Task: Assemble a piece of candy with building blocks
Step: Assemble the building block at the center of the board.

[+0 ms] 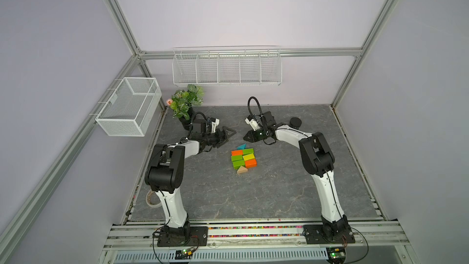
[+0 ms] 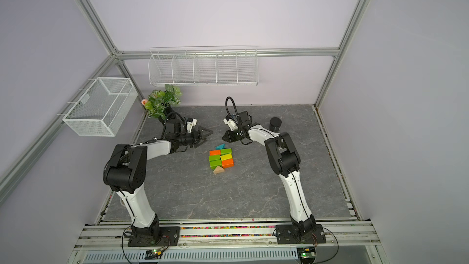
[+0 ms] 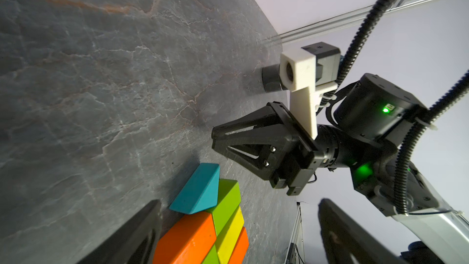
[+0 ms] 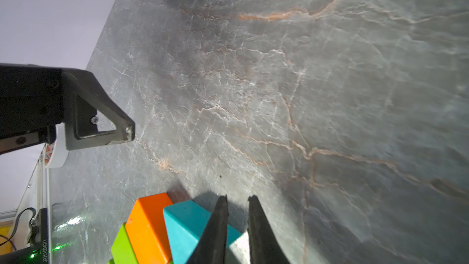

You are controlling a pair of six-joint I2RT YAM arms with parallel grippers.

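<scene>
Your candy (image 1: pixel 243 158) is sitting flat in the middle of the table (image 1: pixel 266 199), nearly put together; six bricks (image 1: pixel 236 158) in two columns, orange-green-green on the left and green-yellow-orange on the right, going far to near; the teal triangle (image 1: pixel 241 146) is tucked against the far end and the tan triangle (image 1: pixel 242 170) against the near end. The left gripper (image 1: pixel 228 137) sits off to the far left of the candy, jaws spread wide with nothing in them; the right gripper (image 1: pixel 245 137) hangs just past the teal triangle, pointing left; the left wrist view shows it up off the table and clear of the blocks; its fingers (image 4: pixel 218 224) are only a crack apart and there's nothing between them, so it isn't gripping anything. The jar (image 1: pixel 295 122) stands far right, behind the right gripper and well apart from the candy; the plant (image 1: pixel 186 102) is in the far left corner.
</scene>
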